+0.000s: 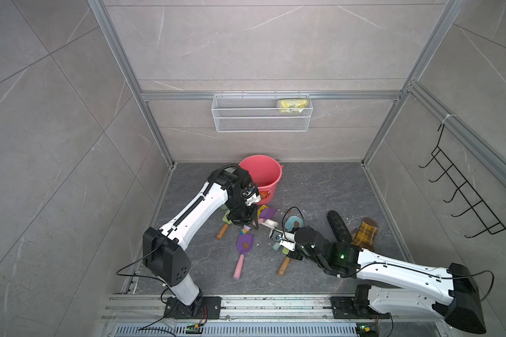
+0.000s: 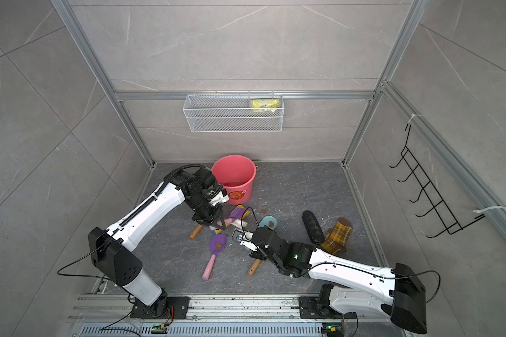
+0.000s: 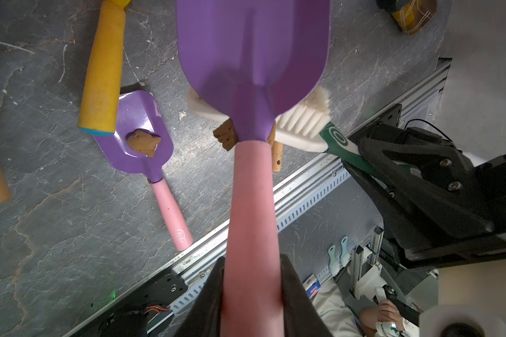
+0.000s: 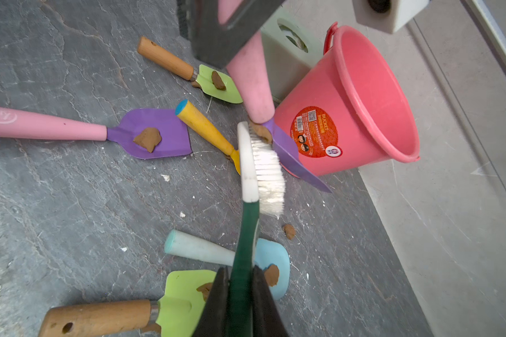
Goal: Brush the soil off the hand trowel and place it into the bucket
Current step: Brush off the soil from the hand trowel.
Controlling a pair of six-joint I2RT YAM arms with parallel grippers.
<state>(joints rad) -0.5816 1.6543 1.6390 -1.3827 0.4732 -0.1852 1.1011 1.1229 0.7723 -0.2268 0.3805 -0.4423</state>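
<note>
My left gripper [image 3: 251,280] is shut on the pink handle of the hand trowel [image 3: 251,52], whose purple blade hangs tilted above the floor beside the bucket [image 4: 362,102]. A brown lump of soil [image 4: 262,132] clings to the blade near its neck. My right gripper [image 4: 240,291] is shut on the green handle of a white-bristled brush [image 4: 268,172]. The bristles lie against the blade's soiled face, just below the lump. The coral-pink bucket [image 1: 260,175] stands upright at the back of the floor in both top views.
Several other toy trowels with soil lie on the floor: a purple one [image 4: 155,134], a yellow-handled one [image 4: 205,128], two green ones [image 4: 176,303], a blue one [image 4: 272,262]. A sage-green box [image 4: 287,55] stands by the bucket. A black case [image 1: 338,226] and a plaid item [image 1: 365,233] lie to the right.
</note>
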